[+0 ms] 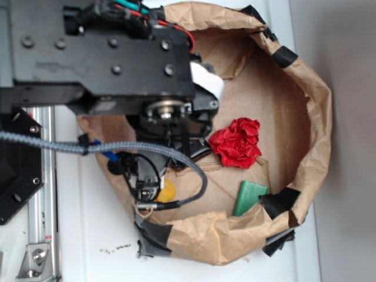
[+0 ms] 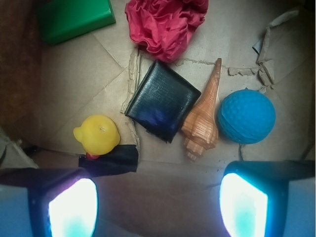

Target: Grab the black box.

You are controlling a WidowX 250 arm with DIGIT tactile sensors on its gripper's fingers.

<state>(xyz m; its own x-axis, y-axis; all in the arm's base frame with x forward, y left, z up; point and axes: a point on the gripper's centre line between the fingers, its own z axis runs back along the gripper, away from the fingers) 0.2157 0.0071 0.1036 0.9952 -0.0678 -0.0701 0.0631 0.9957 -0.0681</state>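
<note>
Surface: brown paper tray [image 2: 74, 74].
Black box [image 2: 163, 100]: flat, touching the shell [image 2: 203, 116].
Gripper [image 2: 158, 200]: fingers apart, empty, above the box.

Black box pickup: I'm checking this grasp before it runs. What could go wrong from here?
The black box lies flat with the seashell against its right edge, so a finger might catch the shell. It also sits diagonally to the open fingers, so an unrotated close could pinch corners and slip.

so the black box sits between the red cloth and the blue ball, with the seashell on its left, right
Not quite. The wrist view shows the seashell on the right of the black box, between it and the blue ball. The red cloth lies just above the box.
</note>
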